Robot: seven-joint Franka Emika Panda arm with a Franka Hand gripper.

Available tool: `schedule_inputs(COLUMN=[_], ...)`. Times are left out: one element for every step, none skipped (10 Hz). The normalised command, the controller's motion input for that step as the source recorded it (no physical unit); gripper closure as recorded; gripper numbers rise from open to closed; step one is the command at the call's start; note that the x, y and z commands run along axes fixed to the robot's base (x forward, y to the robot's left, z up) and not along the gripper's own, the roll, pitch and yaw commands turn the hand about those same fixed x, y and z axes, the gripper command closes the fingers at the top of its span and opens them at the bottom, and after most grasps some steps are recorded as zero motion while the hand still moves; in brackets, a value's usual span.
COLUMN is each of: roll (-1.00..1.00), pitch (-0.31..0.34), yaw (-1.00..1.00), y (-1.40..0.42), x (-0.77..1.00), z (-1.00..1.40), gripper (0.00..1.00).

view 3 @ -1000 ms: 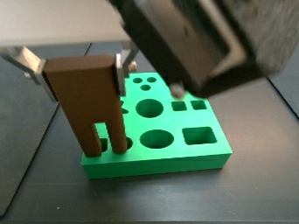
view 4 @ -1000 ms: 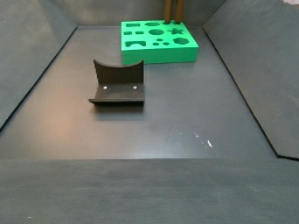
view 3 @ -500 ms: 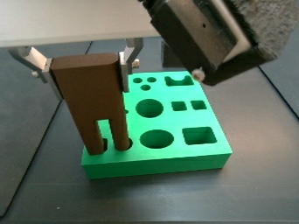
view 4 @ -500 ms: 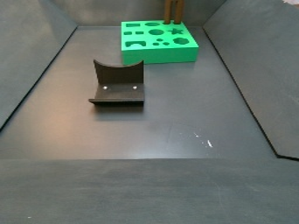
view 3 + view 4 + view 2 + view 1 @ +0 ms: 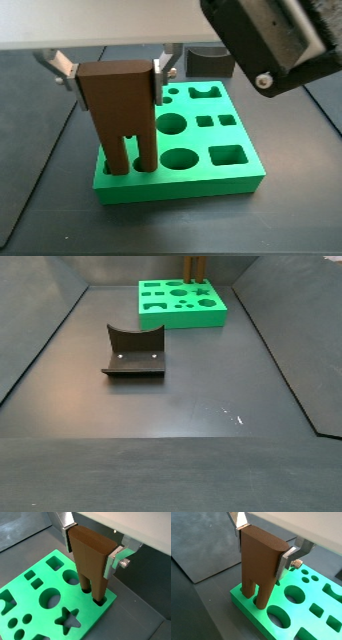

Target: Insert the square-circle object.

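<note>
The square-circle object (image 5: 116,110) is a tall brown piece with two prongs. It is upright over a corner of the green board (image 5: 214,175), and its prong tips are just above the holes there (image 5: 93,594). My gripper (image 5: 114,72) is above the board. Its silver fingers (image 5: 286,559) press the piece's top on both sides, so it is shut on it; both wrist views show this (image 5: 91,552). In a side view only the prongs (image 5: 197,266) show behind the board (image 5: 181,311).
The fixture (image 5: 134,351), a dark bracket with a scooped top on a base plate, stands on the dark floor in front of the board. The board has several other open holes (image 5: 227,155). A bulky dark part of the rig (image 5: 274,40) hangs over the board's far right.
The gripper and the brown piece have shifted to the right along the board's corner. The dark bulk at the upper right has drawn up and away.
</note>
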Motion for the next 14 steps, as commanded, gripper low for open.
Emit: schedule_inputs(roll=[0.00,-0.04,-0.09,-0.06,0.00,0.00,0.03,0.09,0.11,0.14,0.16,0.15,0.00,-0.09], pitch=[-0.066,-0.096,-0.136,-0.110,-0.044,0.000,0.000,0.024,0.046,0.050,0.059,0.063,0.027,0.036], yaw=[0.00,0.00,0.00,0.00,0.00,-0.03,-0.27,-0.39,-0.33,-0.21,-0.07,0.00,0.00,-0.04], y=[0.06,0.07,0.00,0.00,0.00,-0.01,-0.01,0.00,0.00,0.00,-0.01,0.00,0.00,0.06], x=[-0.30,-0.43,-0.41,-0.35,-0.17,0.03,0.18,0.25,0.24,0.20,0.18,0.18,0.19,0.13], z=[-0.20,-0.08,0.00,0.01,0.00,-0.30,-0.60,-0.65,-0.73,-0.74,-0.62,-0.44,-0.24,-0.04], gripper=[1.00,1.00,1.00,1.00,1.00,1.00,1.00,1.00,1.00,1.00,1.00,1.00,1.00,1.00])
